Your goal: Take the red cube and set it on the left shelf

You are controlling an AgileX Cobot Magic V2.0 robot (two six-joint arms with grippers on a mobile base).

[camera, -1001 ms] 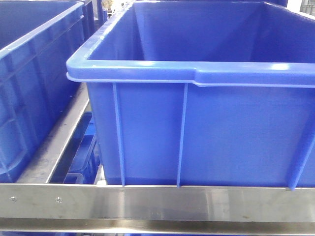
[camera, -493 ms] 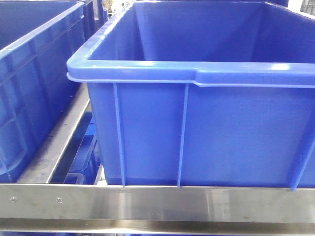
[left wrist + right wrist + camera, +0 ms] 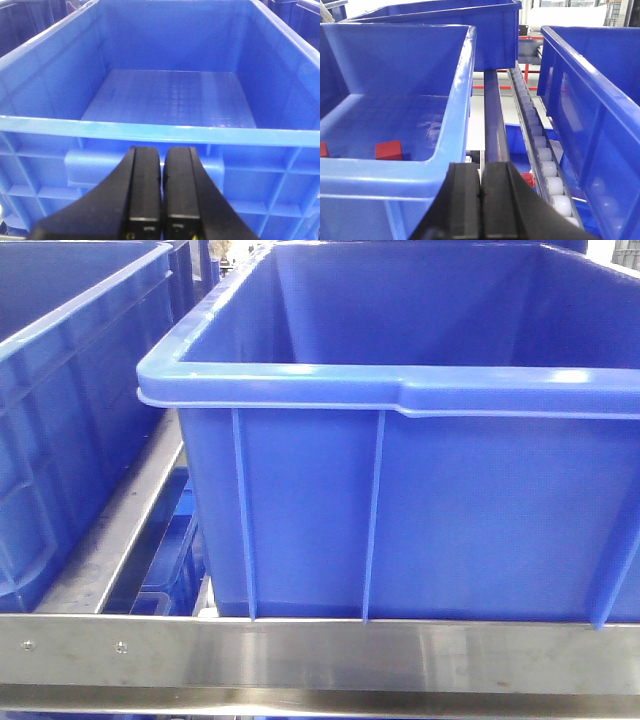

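Observation:
In the right wrist view a red cube [image 3: 388, 149] lies on the floor of a blue crate [image 3: 455, 115], near its front wall. A second red block [image 3: 323, 149] is cut off by the frame's left edge. My right gripper [image 3: 481, 169] is shut and empty, outside that crate at its front right corner. In the left wrist view my left gripper [image 3: 161, 151] is shut with nothing in it, just in front of an empty blue crate [image 3: 165, 132]. The left shelf's steel rail [image 3: 320, 650] with small screws runs along the bottom of the front view.
Two deep-blue crates [image 3: 420, 390] [image 3: 60, 390] stand on the rack, with a steel side rail [image 3: 120, 530] between them. A track of white rollers [image 3: 540, 145] and a dark bar [image 3: 495, 115] run between the crates. A small red piece [image 3: 527, 179] lies by the rollers.

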